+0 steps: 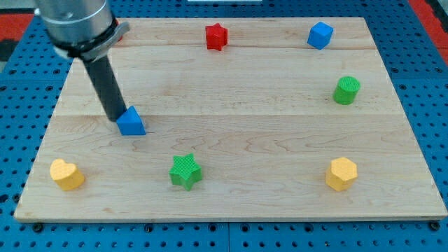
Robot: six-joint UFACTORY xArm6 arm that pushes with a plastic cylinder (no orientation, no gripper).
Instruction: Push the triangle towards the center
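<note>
Pushing step in hand: the rod's tip (116, 119) sits at the left side of the small blue triangular block (131, 122), touching it or very nearly so; the exact contact is hard to resolve. No jaws on this tool, so nothing is clasped or let go. The dark straight rod simply bears sideways against the block.

Blue triangle lies on the pale wooden board (231, 203), in the view's left part, roughly mid-height, well apart from the board's middle. Task judged early: most of the travel remains.

Other pieces noted:
- red star-shaped block (217, 36), view's top, near centre line
- blue cube-like block (320, 34), top right
- green cylinder block (346, 90), right edge
- yellow hexagonal block (341, 173), bottom right
- green star-shaped block (185, 171), bottom, left of centre
- yellow heart-shaped block (67, 174), bottom left

Next move, as judged: drive the tip toward the view's right, keeping it behind the triangle's left face. The slanted faces may let the block rotate or slip off the tip. The path to the middle looks free; the green star lies below that line.
</note>
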